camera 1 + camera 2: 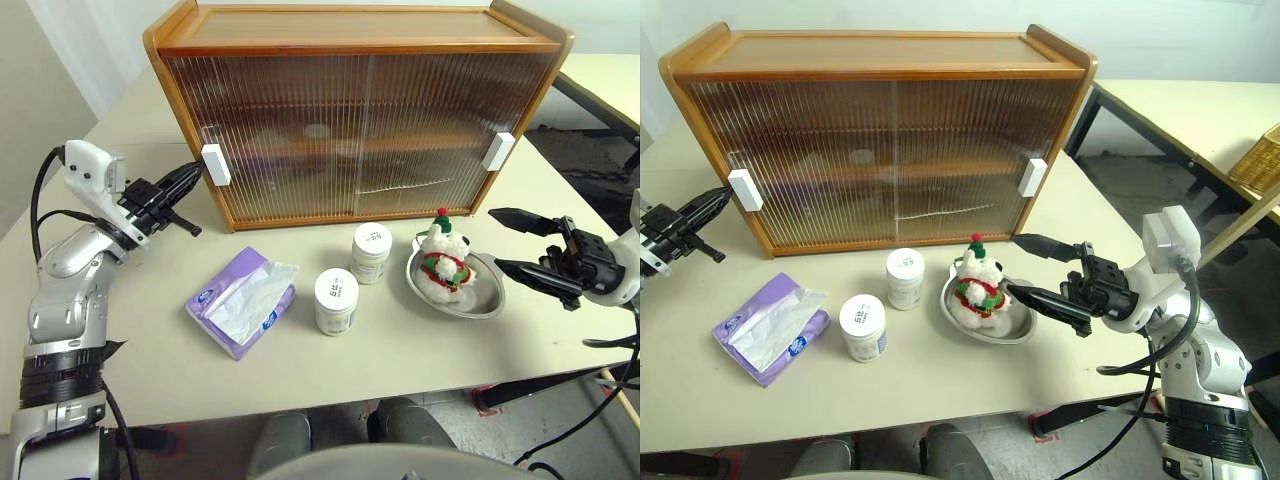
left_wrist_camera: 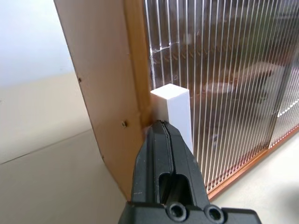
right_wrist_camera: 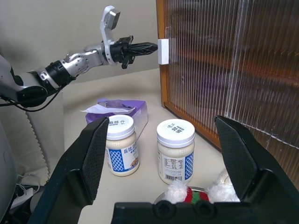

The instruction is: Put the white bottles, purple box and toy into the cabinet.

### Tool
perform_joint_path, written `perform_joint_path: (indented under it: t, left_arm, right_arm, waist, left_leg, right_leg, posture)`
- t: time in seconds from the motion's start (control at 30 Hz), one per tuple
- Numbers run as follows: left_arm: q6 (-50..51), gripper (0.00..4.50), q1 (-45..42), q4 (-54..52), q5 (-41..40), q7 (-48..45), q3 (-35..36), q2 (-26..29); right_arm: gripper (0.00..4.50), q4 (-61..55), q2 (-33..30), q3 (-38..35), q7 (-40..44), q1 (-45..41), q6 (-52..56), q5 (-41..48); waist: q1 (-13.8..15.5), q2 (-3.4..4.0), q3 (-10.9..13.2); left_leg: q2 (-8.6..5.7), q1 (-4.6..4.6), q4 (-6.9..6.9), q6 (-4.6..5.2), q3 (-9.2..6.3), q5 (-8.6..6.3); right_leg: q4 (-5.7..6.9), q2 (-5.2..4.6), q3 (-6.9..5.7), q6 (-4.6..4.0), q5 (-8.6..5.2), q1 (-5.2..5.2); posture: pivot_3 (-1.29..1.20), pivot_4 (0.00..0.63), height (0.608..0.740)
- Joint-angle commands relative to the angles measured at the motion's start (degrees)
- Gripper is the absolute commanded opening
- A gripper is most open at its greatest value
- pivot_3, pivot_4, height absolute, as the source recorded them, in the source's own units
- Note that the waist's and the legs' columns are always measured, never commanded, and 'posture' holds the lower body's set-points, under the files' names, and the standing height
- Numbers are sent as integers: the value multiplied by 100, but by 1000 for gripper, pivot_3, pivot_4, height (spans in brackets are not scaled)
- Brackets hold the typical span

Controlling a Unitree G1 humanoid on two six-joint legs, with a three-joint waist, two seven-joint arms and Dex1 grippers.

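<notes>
The left gripper [image 1: 190,172], its two black fingers pressed together and pinching nothing, is being held at mid-left of the head view with its tips against the outer side of the white rectangular handle [image 1: 215,164] on the left sliding door of the large wooden cabinet with ribbed translucent doors [image 1: 360,110]. Both doors are shut, so the step in hand is judged to be sliding this door open. The push is best directed along the door's track toward the frame's centre, with the tips kept low on the handle and clear of the wooden side post.

The right gripper [image 1: 1035,268] is being held spread wide and empty at the right, just beside the round silver metal bowl [image 1: 1018,326] in which the fluffy white plush toy with a red-and-green scarf [image 1: 977,285] is sitting. The two squat white plastic jars [image 1: 336,301] [image 1: 371,252] are standing at lower centre, near the cabinet's front, and the soft purple tissue pack [image 1: 240,301] is lying at lower left. Nothing is blocking the door's travel, though the nearer jar stands close to the cabinet.
</notes>
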Motion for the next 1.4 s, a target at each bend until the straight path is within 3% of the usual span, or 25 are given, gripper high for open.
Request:
perform_joint_path:
  t: [0.03,1.4]
  left_arm:
    - [-73,12,-128,200,108,-101,-168,-67]
    - [-341,12,-1530,1074,589,-431,-1405,-1146]
  right_arm:
    - [4500,-99,-50,-15,-27,26,-64,-21]
    - [4500,-460,-43,-120,-341,341,-142,108]
  waist:
    - [0,1,-1]
    - [-136,2,-10]
  left_leg:
    - [0,0,0,0,-1,0]
    - [-8,-39,74,29,0,-2]
  right_leg:
    - [0,0,-1,0,0,0]
    - [-5,-1,-1,54,26,5]
  posture:
    - [-112,0,740]
    - [-181,0,740]
